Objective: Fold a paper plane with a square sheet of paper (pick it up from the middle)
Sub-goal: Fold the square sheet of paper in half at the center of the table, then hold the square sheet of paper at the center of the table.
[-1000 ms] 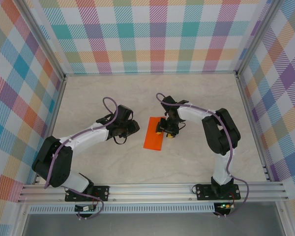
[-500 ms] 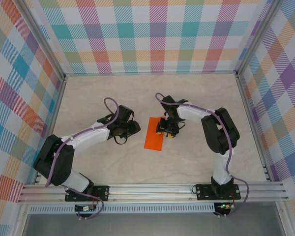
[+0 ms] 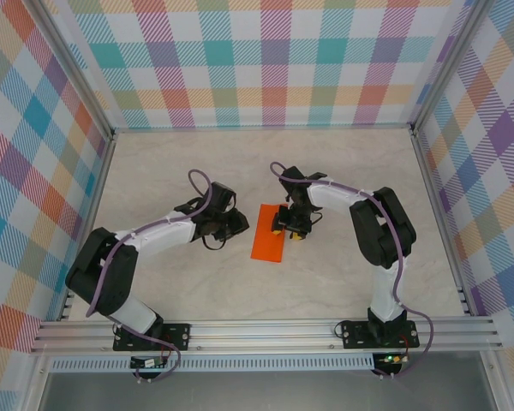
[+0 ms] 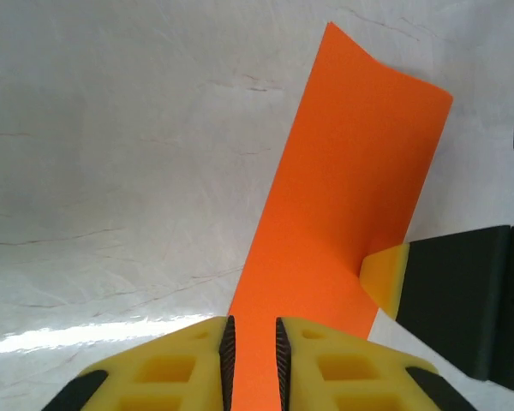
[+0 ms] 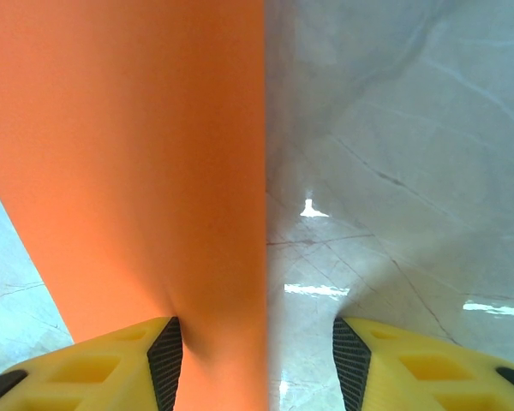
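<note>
So the orange paper point(image 3: 267, 232) lies flat about mid-surface between the two arms. Right now it's a long rectangle, not a dart, so my guess is it's been halved and the pointed folds aren't done yet. The right gripper point(image 3: 287, 233) sits on the paper's right long edge. In the right wrist view its fingers point(image 5: 167, 351) are spread wide and straddle that edge, one over orange and one over bare surface point(image 3: 180, 171), holding nothing. From the left wrist view, a yellow tip of it touches the sheet's edge, so it looks like a hold-down. The left gripper point(image 3: 238, 224) is just beside the left long edge. Its fingers point(image 4: 197, 360) are nearly closed with only a thin slit between them and orange showing through, and honestly I can't tell if they're nipping the paper or just hovering over it. If I were running this step, I'd keep the right side pressing so the sheet doesn't skate on that slick marble-look top. I'd bring the left in low at the middle of its edge and move slowly, since thin paper buckles easily. The far corner seems to be curling up a bit already, so I'd line up the edges before creasing. Count: one sheet, two grippers, two fingers each, one surface.
</note>
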